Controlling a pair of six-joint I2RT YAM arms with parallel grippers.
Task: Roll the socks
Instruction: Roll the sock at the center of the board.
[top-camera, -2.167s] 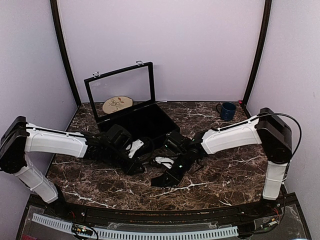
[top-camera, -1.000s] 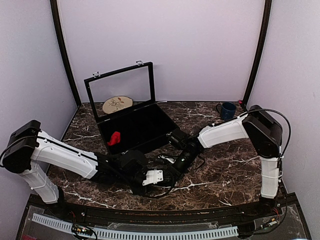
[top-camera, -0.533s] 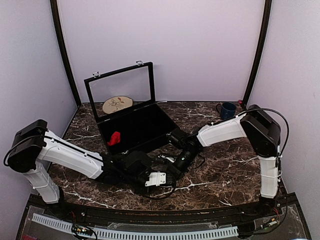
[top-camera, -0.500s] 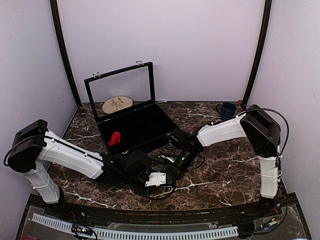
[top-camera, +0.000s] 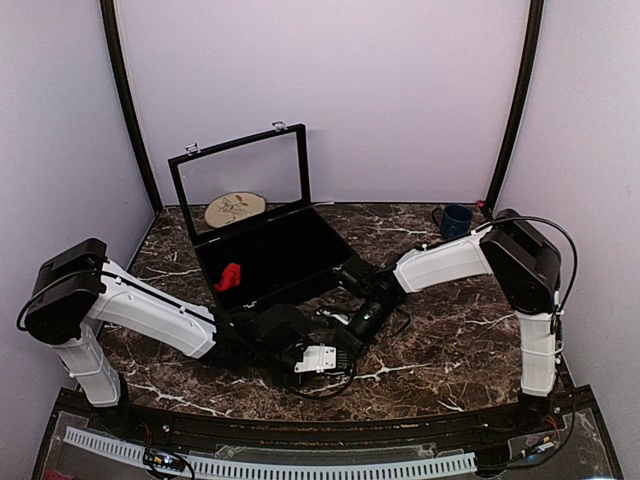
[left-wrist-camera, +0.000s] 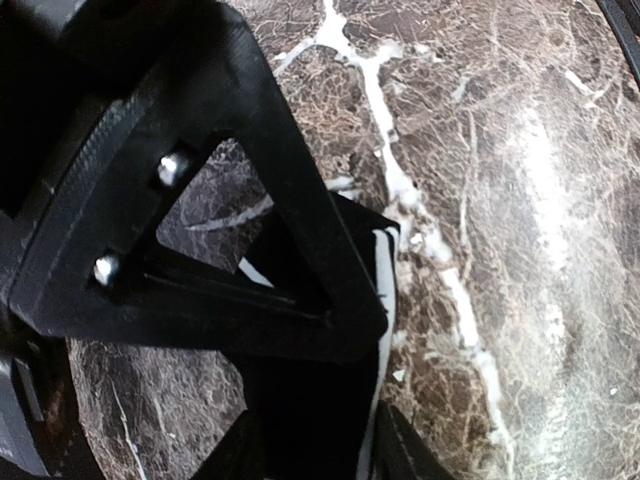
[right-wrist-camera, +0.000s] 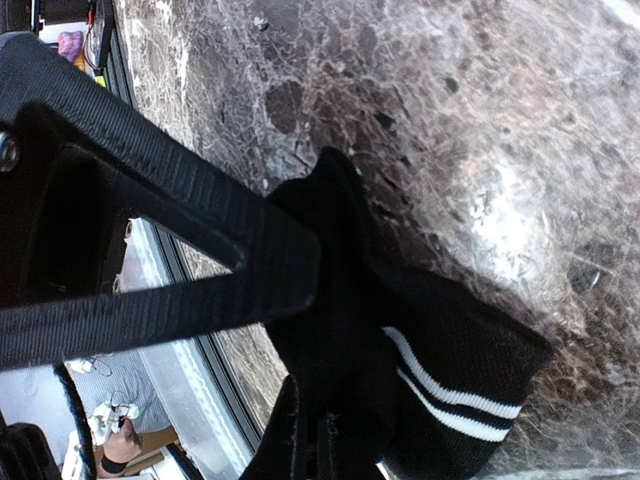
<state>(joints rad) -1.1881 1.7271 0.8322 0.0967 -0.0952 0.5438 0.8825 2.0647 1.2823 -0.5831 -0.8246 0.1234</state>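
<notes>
The black ankle sock (right-wrist-camera: 450, 350) with white stripes lies on the marble between both grippers; it also shows in the left wrist view (left-wrist-camera: 300, 420). My right gripper (right-wrist-camera: 320, 440) is shut, pinching a fold of the black sock, and sits at the table's centre (top-camera: 352, 325). My left gripper (left-wrist-camera: 315, 455) has its fingers on either side of the sock's striped edge, close against it, just in front of the right one (top-camera: 325, 352). The red sock (top-camera: 229, 277) lies crumpled inside the open black case.
The open black case (top-camera: 290, 255) with its raised glass lid stands at the back left. A round wooden plate (top-camera: 235, 208) lies behind it. A blue mug (top-camera: 457, 221) stands at the back right. Bare marble lies right and in front.
My left arm has swung from beside the case down and right to meet the right gripper at the black sock. The red sock has come into view in the case. The right gripper pulled slightly back.
</notes>
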